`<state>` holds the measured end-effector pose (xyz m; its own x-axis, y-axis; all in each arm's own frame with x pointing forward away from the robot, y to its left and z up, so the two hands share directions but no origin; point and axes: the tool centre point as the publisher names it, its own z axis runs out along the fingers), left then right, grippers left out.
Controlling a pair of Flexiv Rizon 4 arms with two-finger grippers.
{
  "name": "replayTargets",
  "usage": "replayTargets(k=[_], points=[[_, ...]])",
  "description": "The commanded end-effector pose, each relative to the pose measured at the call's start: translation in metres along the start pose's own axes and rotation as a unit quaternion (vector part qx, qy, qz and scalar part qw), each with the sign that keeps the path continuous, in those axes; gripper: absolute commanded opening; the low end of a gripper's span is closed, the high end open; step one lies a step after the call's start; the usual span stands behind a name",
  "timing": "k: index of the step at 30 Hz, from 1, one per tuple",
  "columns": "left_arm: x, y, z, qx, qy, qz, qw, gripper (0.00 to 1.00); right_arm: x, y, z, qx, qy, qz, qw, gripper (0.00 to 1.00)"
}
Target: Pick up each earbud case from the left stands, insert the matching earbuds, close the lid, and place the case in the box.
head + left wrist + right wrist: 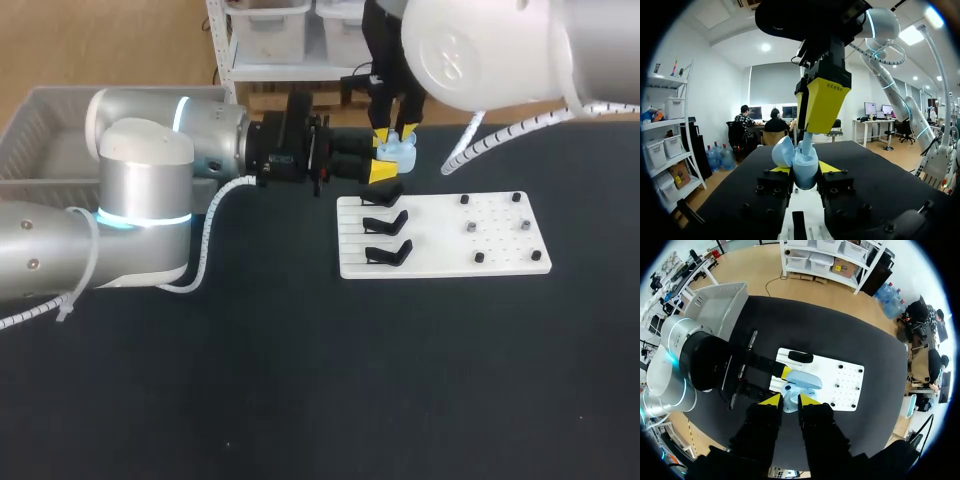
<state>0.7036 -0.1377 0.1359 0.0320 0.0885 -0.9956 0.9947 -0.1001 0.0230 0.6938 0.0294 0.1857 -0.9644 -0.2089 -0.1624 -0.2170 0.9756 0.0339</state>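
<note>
Left wrist view shows the smooth, rounded pale-blue case [805, 175] — lid open — clamped between the left gripper's [804, 169] fingers, while the right gripper [809, 129] pinches a slim earbud [807, 144] just above it.

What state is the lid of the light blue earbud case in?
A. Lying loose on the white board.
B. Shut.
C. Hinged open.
C: the left wrist view shows the lid tipped up beside the body of the light blue earbud case, which is held in the left gripper.
</note>
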Motion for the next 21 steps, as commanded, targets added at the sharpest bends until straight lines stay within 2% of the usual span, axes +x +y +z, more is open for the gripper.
replayTargets(k=[1,21], points=[[0.0002,0.0002,0.0,0.0,0.0,0.0,1.0,0.0,0.0006,-0.0001,0.0004,0.0,0.0,0.0,1.0,0.0],[0.0002,0.0002,0.0,0.0,0.0,0.0,1.0,0.0,-0.0019,0.0014,0.0089,0.002,0.009,-0.001,1.0,0.0]])
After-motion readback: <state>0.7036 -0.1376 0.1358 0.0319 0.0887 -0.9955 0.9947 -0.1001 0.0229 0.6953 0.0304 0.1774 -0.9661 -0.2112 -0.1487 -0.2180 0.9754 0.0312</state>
